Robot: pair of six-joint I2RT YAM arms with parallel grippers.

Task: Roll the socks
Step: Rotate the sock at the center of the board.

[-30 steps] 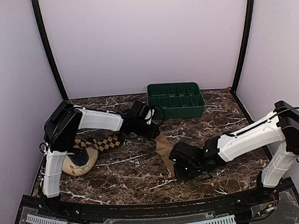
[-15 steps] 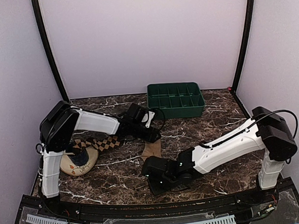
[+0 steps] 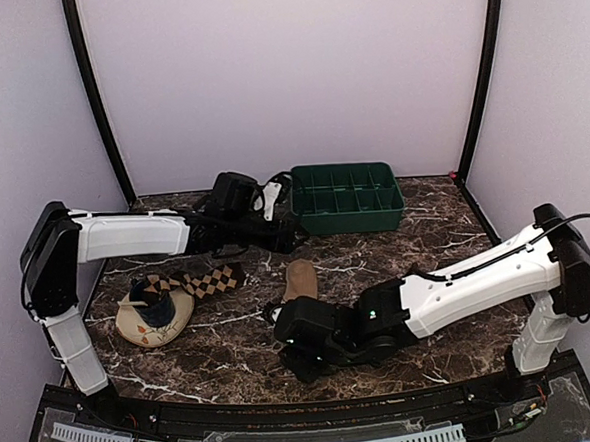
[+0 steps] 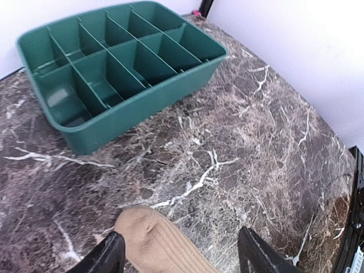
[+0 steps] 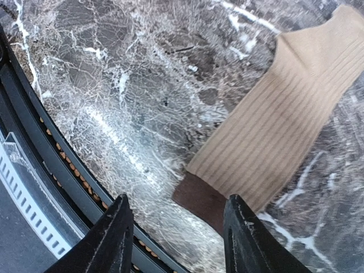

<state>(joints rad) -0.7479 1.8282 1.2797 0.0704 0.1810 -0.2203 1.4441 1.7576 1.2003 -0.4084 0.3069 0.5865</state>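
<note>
Since neither pair of fingers is closed on anything, the tan sock (image 5: pixel 273 136) lies loose on the tabletop (image 3: pixel 436 232). The right fingers (image 5: pixel 116 239) stand apart at the bottom of their wrist view, and the sock's darker brown end sits just ahead of the gap between them, unpinched. That placement looks deliberate: a roll most likely starts from an end, and this is the end nearest the bottom of the overhead frame.

The left fingers (image 4: pixel 108 259) are also spread. The sock's rounded far end shows between them at the bottom edge of that view, with nothing clamped. From above, they hang near the green tray (image 3: pixel 346 198) at the upper middle, rising and drawing away after letting go of that far end without crowding the other arm.

The sock rests flat in the lower middle of the overhead frame, stretched out and not yet rolled, between the two arms where both can reach it. The checked socks (image 3: pixel 209 281) wait at the left, draped from a cream dish (image 3: pixel 131 331) that also carries a dark blue cup (image 3: pixel 160 311), well apart from the work.
</note>
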